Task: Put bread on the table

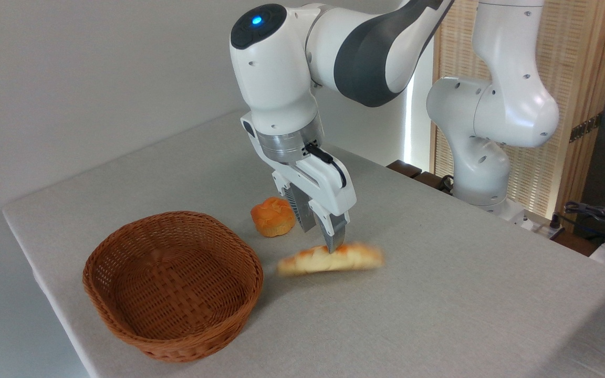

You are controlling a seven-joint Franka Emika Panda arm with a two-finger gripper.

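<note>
A white robot arm reaches down over a table (439,294) covered in light grey cloth. Its gripper (327,237) points downward, and the fingers (335,231) are apart. Right at the fingertips is a long braided bread loaf (331,259), blurred, golden on top and pale beneath, lying roughly level just above or on the cloth. Behind the fingers sits a small round orange bun (272,216). To their left stands a brown wicker basket (174,283).
</note>
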